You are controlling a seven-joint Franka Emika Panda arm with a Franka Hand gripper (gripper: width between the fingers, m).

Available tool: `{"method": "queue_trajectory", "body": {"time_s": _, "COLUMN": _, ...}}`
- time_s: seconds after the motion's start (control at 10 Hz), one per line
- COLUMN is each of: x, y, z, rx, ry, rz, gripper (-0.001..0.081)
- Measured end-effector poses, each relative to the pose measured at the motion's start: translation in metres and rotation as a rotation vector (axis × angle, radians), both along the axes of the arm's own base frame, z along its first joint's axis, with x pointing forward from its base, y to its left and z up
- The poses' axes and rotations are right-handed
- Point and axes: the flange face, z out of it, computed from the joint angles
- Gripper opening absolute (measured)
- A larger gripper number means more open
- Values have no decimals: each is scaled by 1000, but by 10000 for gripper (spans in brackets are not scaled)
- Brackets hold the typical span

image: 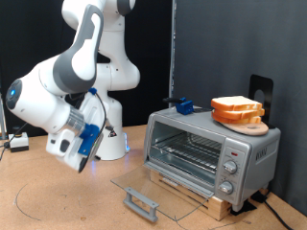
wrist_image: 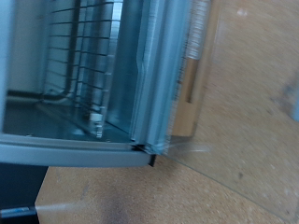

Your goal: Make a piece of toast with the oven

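Glass oven door (image: 146,195) is hanging fully open nearest the exterior camera, lying flat toward that view's bottom with its grey bar handle (image: 141,203) at the front edge. We are seeing the toaster oven (image: 211,155) sitting on a wooden board (image: 217,203) on the brown table (image: 58,201), at the exterior view's right. Its wire rack (image: 187,149) is showing inside the open cavity, and we are not making out any bread on it. Two round knobs (image: 230,170) are lining the right panel.

Bread slices (image: 236,109) are resting in a pile on a round wooden board (image: 247,125) on top of the oven; we are not able to single out the one piece of toast from that pile. A small blue object (image: 182,104) is sitting on the oven's top near its back edge.

The white Franka arm (image: 67,72) is bending down at the exterior view's left, and its gripper (image: 84,146) is hovering above the table, well apart from the oven and higher than the open door. We are seeing nothing between the fingers, and they are spread wide.

In the wrist view we are looking at the oven's metal side wall (wrist_image: 149,75), the wire rack bars (wrist_image: 89,47) and the lowered glass door (wrist_image: 234,112) over the table; the gripper's fingers are not showing there.
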Motion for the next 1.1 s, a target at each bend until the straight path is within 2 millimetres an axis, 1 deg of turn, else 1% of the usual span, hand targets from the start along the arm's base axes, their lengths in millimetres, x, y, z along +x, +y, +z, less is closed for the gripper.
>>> {"method": "queue_trajectory", "body": {"time_s": 0.2, "x": -3, "y": 17, "z": 20, "rx": 27, "ry": -55, "rz": 68, "gripper": 809}}
{"method": "queue_trajectory", "body": {"time_s": 0.3, "x": -8, "y": 23, "z": 27, "rx": 27, "ry": -66, "rz": 91, "gripper": 809}}
{"method": "queue_trajectory", "body": {"time_s": 0.4, "x": -8, "y": 23, "z": 25, "rx": 27, "ry": -60, "rz": 83, "gripper": 809}}
{"method": "queue_trajectory", "body": {"time_s": 0.5, "x": -9, "y": 29, "z": 28, "rx": 64, "ry": -93, "rz": 137, "gripper": 809}}
{"method": "queue_trajectory", "body": {"time_s": 0.7, "x": -13, "y": 52, "z": 43, "rx": 156, "ry": -213, "rz": 337, "gripper": 809}}
{"method": "queue_trajectory", "body": {"time_s": 0.8, "x": -14, "y": 61, "z": 51, "rx": 166, "ry": -278, "rz": 427, "gripper": 809}}
{"method": "queue_trajectory", "body": {"time_s": 1.1, "x": -17, "y": 90, "z": 75, "rx": 103, "ry": -502, "rz": 588, "gripper": 809}}
